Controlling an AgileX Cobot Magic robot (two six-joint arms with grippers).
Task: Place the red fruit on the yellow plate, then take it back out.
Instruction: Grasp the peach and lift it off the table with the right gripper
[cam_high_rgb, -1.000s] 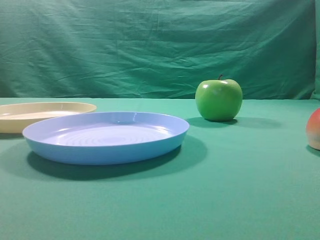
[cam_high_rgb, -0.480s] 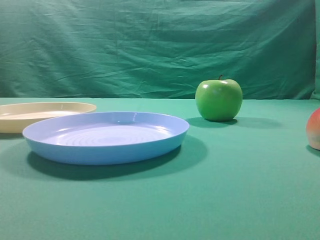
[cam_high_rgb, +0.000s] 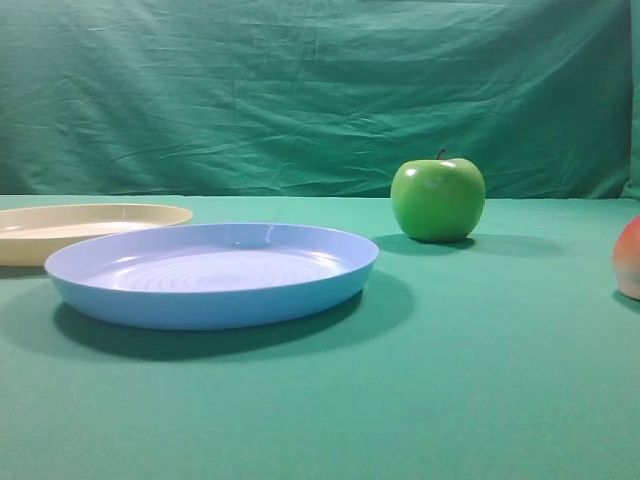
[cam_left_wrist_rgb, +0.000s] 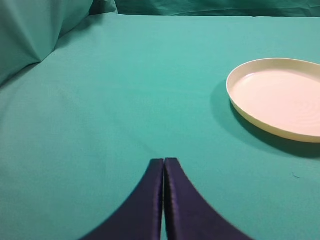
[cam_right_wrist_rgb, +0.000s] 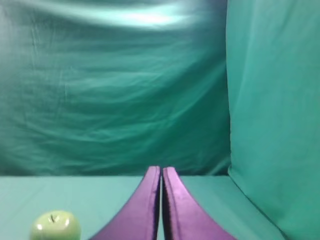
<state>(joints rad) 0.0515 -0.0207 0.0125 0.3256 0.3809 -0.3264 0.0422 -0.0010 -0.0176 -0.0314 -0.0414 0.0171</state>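
1. The green cloth backdrop (cam_high_rgb: 300, 90) fills the rear of the exterior high view and hangs in folds; in the right wrist view it also closes off the right side.
2. The tabletop (cam_high_rgb: 450, 380) is covered in the same green cloth.
3. The light blue plate (cam_high_rgb: 212, 272) sits nearest the camera, left of centre, its ringed bottom visible.
4. The yellow plate (cam_high_rgb: 90, 222) lies behind it to the left, cut off by the frame edge and partly hidden by the blue rim. In the left wrist view it shows at (cam_left_wrist_rgb: 280, 100), cut off at the right, nothing on it.
5. The green apple (cam_high_rgb: 438, 198) stands upright, stem up, well apart from both plates.
6. The red fruit (cam_high_rgb: 630, 258) rests on the tabletop at the far right edge, only a sliver showing, far from the yellow plate.
7. The left pincer (cam_left_wrist_rgb: 164, 165) is pressed closed, empty, above bare cloth.
8. The right pincer (cam_right_wrist_rgb: 161, 172) is likewise closed on nothing.
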